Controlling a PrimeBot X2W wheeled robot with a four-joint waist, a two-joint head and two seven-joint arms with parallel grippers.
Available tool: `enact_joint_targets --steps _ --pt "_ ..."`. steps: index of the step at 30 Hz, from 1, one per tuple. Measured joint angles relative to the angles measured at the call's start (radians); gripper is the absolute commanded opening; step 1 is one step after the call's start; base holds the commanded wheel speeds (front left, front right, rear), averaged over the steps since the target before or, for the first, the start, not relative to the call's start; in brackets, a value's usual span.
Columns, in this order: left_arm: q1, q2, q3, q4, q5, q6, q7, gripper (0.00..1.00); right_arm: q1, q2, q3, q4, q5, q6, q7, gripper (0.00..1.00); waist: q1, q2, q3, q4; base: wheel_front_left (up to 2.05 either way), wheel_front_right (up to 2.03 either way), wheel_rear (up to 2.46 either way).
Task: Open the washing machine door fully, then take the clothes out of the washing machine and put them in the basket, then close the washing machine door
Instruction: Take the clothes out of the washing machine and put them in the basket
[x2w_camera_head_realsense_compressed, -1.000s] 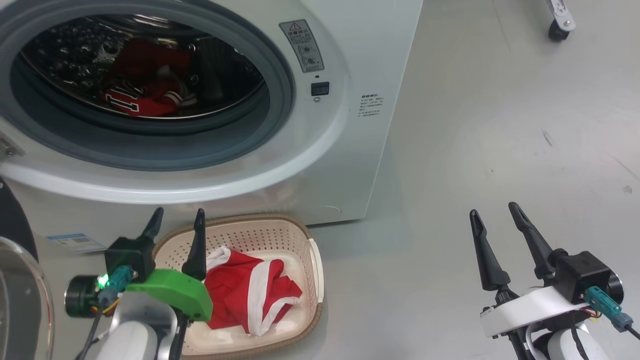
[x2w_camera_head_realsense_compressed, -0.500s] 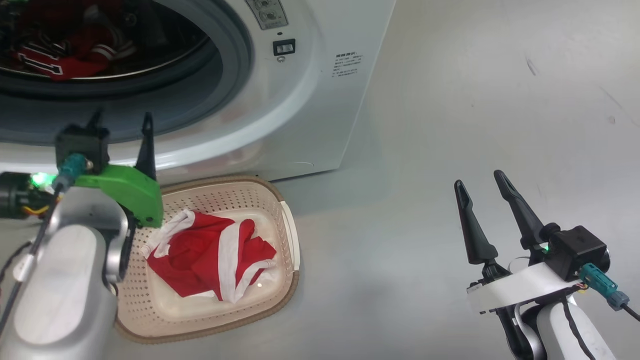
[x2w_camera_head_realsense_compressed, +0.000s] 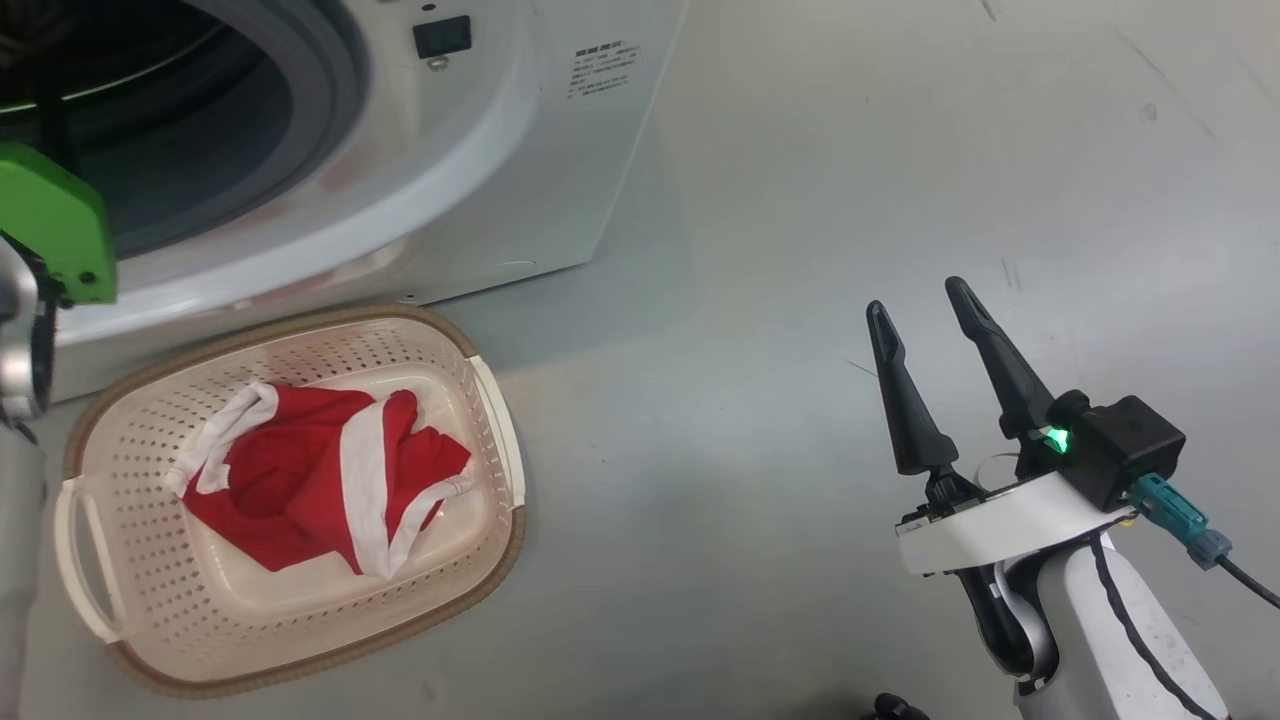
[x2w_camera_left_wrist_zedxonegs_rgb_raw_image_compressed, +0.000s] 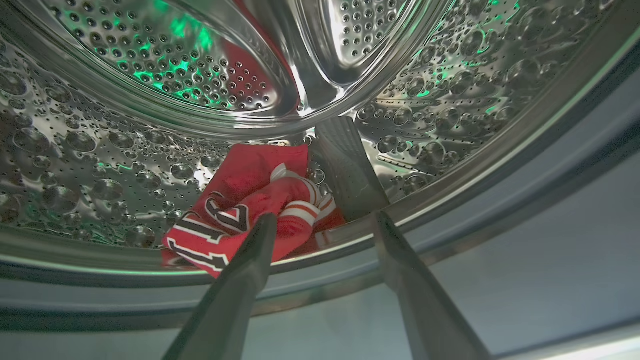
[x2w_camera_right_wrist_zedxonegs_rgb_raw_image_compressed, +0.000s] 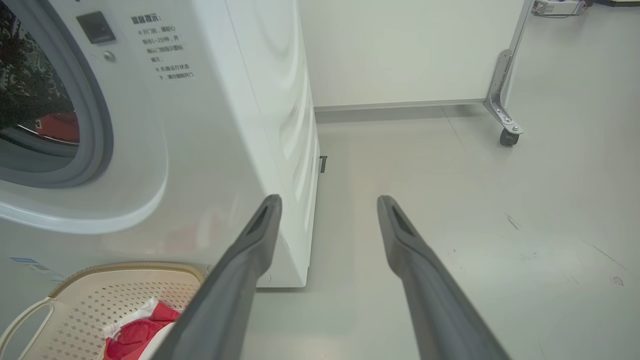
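The white washing machine (x2w_camera_head_realsense_compressed: 480, 170) stands with its mouth uncovered; its door is out of view. My left gripper (x2w_camera_left_wrist_zedxonegs_rgb_raw_image_compressed: 323, 216) is open at the gasket, fingers pointing into the steel drum (x2w_camera_left_wrist_zedxonegs_rgb_raw_image_compressed: 450, 75). A crumpled red jersey (x2w_camera_left_wrist_zedxonegs_rgb_raw_image_compressed: 240, 210) with black-and-white lettering lies on the drum floor just beyond the fingertips, untouched. In the head view the left arm's green bracket (x2w_camera_head_realsense_compressed: 50, 230) sits at the drum opening. The cream basket (x2w_camera_head_realsense_compressed: 490, 440) lies on the floor before the machine and holds a red garment with white trim (x2w_camera_head_realsense_compressed: 310, 480). My right gripper (x2w_camera_head_realsense_compressed: 918, 297) hangs open over bare floor.
Grey floor (x2w_camera_head_realsense_compressed: 800, 200) stretches to the right of the machine and basket. A white partition on a metal leg with a caster wheel (x2w_camera_right_wrist_zedxonegs_rgb_raw_image_compressed: 507, 137) stands beyond the machine's right side.
The head camera has swung down and right. My left gripper moved from above the basket to the drum opening, still open. The right gripper has sunk a little, still open.
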Motion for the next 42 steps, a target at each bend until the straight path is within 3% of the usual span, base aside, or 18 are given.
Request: enact_joint_targets --steps 6,13,25,26,27,29,35,42 --pt "-0.079 0.069 0.000 0.055 0.042 0.001 0.053 1.00 -0.023 0.007 0.010 0.027 0.009 0.008 -0.009 1.00 0.0000 0.0000 0.038 -0.038 0.00 0.00 0.00" --pt "-0.127 0.109 0.021 0.119 0.063 0.005 0.100 1.00 -0.041 0.013 0.022 0.054 0.015 0.016 -0.015 1.00 0.0000 0.0000 0.065 -0.072 0.00 0.00 0.00" --pt "-0.167 0.109 0.045 0.223 0.078 0.009 0.193 1.00 -0.065 0.017 0.032 0.078 0.028 0.018 -0.027 1.00 0.0000 0.0000 0.085 -0.085 0.00 0.00 0.00" --pt "-0.173 0.109 0.048 0.231 0.082 0.009 0.197 0.96 -0.065 0.017 0.032 0.081 0.028 0.019 -0.027 1.00 0.0000 0.0000 0.087 -0.085 0.00 0.00 0.00" --pt "-0.177 0.109 0.051 0.233 0.086 0.009 0.197 0.50 -0.066 0.017 0.032 0.081 0.028 0.021 -0.027 1.00 0.0000 0.0000 0.088 -0.084 0.00 0.00 0.00" --pt "-0.182 0.109 0.054 0.235 0.089 0.010 0.197 0.00 -0.069 0.017 0.032 0.083 0.028 0.024 -0.027 1.00 0.0000 0.0000 0.088 -0.084 0.00 0.00 0.00" --pt "-0.188 0.100 0.076 0.248 0.089 0.010 0.170 0.00 -0.084 0.017 0.032 0.091 0.028 0.025 -0.028 1.00 0.0000 0.0000 0.090 -0.083 0.00 0.00 0.00" --pt "-0.188 0.036 0.122 0.240 0.072 0.018 0.098 0.00 -0.094 0.017 0.021 0.094 0.028 0.025 -0.031 1.00 0.0000 0.0000 0.089 -0.072 0.00 0.00 0.00"
